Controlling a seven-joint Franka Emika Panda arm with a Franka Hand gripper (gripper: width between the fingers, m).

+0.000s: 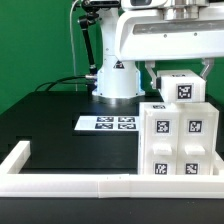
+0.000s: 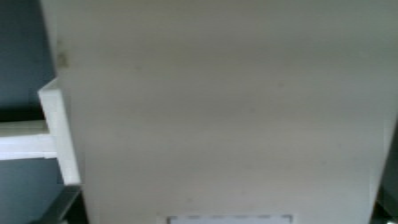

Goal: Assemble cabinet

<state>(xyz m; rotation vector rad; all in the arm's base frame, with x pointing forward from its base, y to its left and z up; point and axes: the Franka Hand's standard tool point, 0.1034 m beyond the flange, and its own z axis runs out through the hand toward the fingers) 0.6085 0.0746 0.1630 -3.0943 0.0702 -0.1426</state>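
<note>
- The cabinet [image 1: 175, 145] stood on the black table [image 1: 55, 120], at the near side toward the exterior view's right. Its tagged front faced the camera, and its near foot lay just behind the near border rail [image 1: 90, 184].
- A smaller white upper block [image 1: 183, 88] with two tags in sight was held over the cabinet's top, directly under the arm.
- The gripper [image 1: 178, 72] hung over that block, with dark parts showing at the block's two sides. The jaws were closed on it.
- In the wrist view a plain white panel [image 2: 231, 100] filled nearly everything, very close to the camera. A small white ledge [image 2: 54, 130] stuck out at one edge. The fingers were not clearly in sight there.
- The marker board [image 1: 108, 123] lay flat on the table to the exterior view's left of the cabinet, near it but apart.
- The robot base [image 1: 115, 80] stood beyond the marker board at the far side.
- A second border rail [image 1: 17, 155] ran along the exterior view's left edge and met the near rail at the corner, well apart from the cabinet.
- The block itself blocked sight of its far side.
</note>
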